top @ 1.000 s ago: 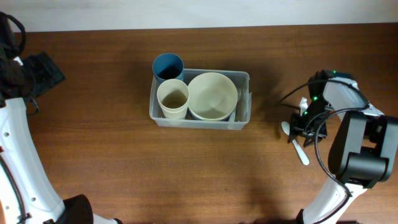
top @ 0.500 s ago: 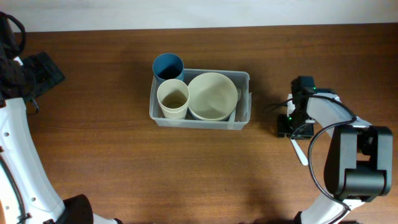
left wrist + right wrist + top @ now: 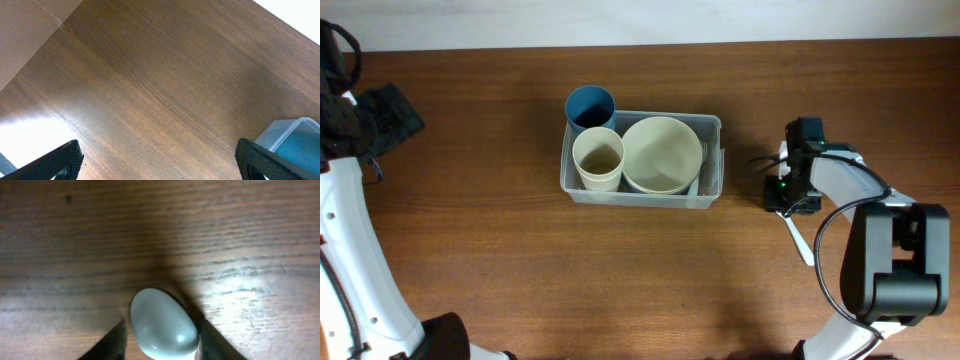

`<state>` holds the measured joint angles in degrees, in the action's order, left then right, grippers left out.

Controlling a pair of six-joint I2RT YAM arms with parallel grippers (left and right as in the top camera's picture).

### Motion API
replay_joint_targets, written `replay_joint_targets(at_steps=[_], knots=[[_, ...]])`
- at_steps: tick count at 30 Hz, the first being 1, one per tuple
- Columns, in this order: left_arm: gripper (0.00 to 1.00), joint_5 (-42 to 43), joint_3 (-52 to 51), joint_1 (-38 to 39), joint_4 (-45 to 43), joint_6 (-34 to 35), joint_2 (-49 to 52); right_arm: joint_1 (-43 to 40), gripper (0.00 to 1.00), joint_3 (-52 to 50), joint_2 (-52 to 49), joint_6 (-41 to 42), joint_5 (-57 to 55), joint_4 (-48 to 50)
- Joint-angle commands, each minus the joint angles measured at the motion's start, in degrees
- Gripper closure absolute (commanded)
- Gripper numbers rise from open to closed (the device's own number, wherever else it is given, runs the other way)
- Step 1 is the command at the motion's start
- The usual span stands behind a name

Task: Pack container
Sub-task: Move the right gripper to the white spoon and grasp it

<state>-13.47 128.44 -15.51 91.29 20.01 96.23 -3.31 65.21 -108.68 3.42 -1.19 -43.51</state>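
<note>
One item remains outside the container (image 3: 712,195): a white spoon (image 3: 801,238) lying on the table (image 3: 620,280), well apart from the container on its right side. The container sits at mid-table and already holds a cream bowl (image 3: 661,153) and a cream cup (image 3: 598,157). A blue cup (image 3: 590,105) stands at its far left corner; whether that cup is inside the rim or just beside it cannot be told.

Right gripper (image 3: 161,347): lowered onto the bowl end of the spoon, jaws apart and straddling it closely. In the wrist view one finger (image 3: 212,344) appears to touch the spoon's edge, while a thin strip of wood shows at the other. No firm clamp is evident.

Left gripper (image 3: 160,165): parked at the far left of the table, jaws wide apart, holding nothing.

Assessment: the step in hand is the pickup of the spoon. The next move calls for closing the jaws squarely on the spoon bowl, which is smooth and rounded and may slip or pivot. A lift and a carry leftward to the container would follow. Free space there is scant, so the narrow gap beside the cream bowl looks the likeliest slot.
</note>
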Motion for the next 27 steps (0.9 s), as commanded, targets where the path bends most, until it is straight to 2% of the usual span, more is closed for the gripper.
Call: replay_joint_targets(at_steps=[1, 5, 15, 27], knots=[[0.00, 0.2, -0.2, -0.2, 0.1, 0.6, 0.2, 0.3, 0.62, -3.9, -6.3, 0.1, -1.9, 0.2], [0.01, 0.2, -0.2, -0.2, 0.1, 0.6, 0.2, 0.3, 0.68, -3.9, -6.3, 0.2, -1.9, 0.3], [0.00, 0.2, -0.2, -0.2, 0.1, 0.6, 0.2, 0.2, 0.68, -1.2, -6.3, 0.3, -1.6, -0.5], [0.01, 0.2, -0.2, -0.2, 0.1, 0.6, 0.2, 0.2, 0.68, 17.6, -6.3, -0.8, 6.7, -14.9]])
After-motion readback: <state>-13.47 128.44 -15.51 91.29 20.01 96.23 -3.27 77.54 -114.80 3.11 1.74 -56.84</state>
